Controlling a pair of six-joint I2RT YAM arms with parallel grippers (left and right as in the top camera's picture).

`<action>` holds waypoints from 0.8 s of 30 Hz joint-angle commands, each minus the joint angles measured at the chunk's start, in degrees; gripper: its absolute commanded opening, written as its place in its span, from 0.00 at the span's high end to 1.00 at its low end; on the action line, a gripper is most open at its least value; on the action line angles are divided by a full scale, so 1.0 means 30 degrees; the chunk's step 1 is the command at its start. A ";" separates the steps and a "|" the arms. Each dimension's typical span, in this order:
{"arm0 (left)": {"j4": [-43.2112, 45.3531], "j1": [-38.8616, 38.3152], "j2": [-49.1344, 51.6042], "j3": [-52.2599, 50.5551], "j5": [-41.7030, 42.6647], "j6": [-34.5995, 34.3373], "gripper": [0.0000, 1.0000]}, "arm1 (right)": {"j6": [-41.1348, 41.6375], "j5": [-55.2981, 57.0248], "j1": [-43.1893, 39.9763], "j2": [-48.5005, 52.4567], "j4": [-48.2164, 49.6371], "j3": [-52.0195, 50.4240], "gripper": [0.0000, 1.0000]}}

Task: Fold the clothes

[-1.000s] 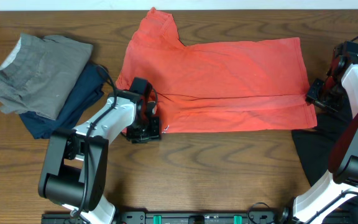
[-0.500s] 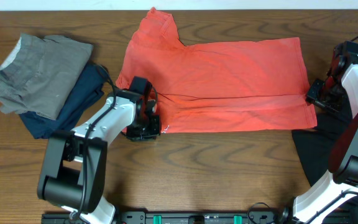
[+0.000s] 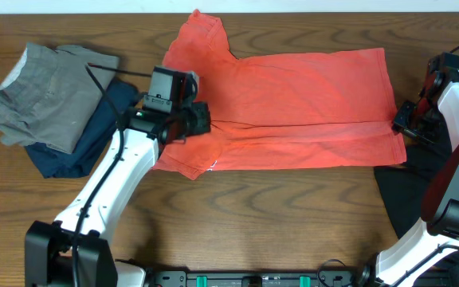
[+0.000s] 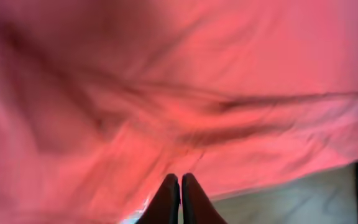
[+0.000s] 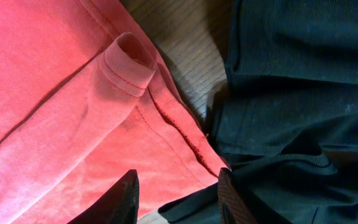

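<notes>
The coral-red T-shirt (image 3: 293, 96) lies spread across the middle of the table, with its left front part drawn up. My left gripper (image 3: 194, 121) is raised over that left part. Its fingers (image 4: 180, 183) are shut, red shirt cloth (image 4: 229, 62) fills the left wrist view, and the fingers are empty. My right gripper (image 3: 402, 123) is at the shirt's right edge. It is open (image 5: 178, 177) above the hem (image 5: 55, 106), where the shirt meets the black garment (image 5: 291, 93). The black garment also shows at the front right in the overhead view (image 3: 401, 195).
A folded grey garment (image 3: 46, 92) lies on a navy garment (image 3: 94, 135) at the far left. The wooden table (image 3: 277, 215) shows in front of the shirt. A rolled bit of hem (image 5: 129, 62) stands up near the right gripper.
My left arm rose and moved from the shirt's front-left corner toward the back. The cloth at that corner now shows, drawn out to the left. The right arm has not moved.
</notes>
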 commanded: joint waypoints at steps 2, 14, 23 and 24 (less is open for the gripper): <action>-0.3133 0.0022 0.0801 -0.0262 -0.0962 -0.0211 0.60 | -0.0226 0.0124 -0.0022 -0.0401 0.0058 -0.0117 0.60; -0.3293 -0.0015 0.2878 -0.2171 -0.2091 0.0299 0.34 | -0.0226 0.0117 -0.0015 -0.0401 -0.0131 -0.0117 0.60; -0.2732 -0.0743 0.4874 -0.2208 -0.1938 0.0233 0.57 | -0.0226 0.0117 -0.0015 -0.0401 -0.0204 -0.0117 0.61; -0.2667 -0.0758 0.4860 -0.2208 -0.1923 0.0233 0.66 | -0.0226 0.0117 -0.0015 -0.0401 -0.0197 -0.0117 0.61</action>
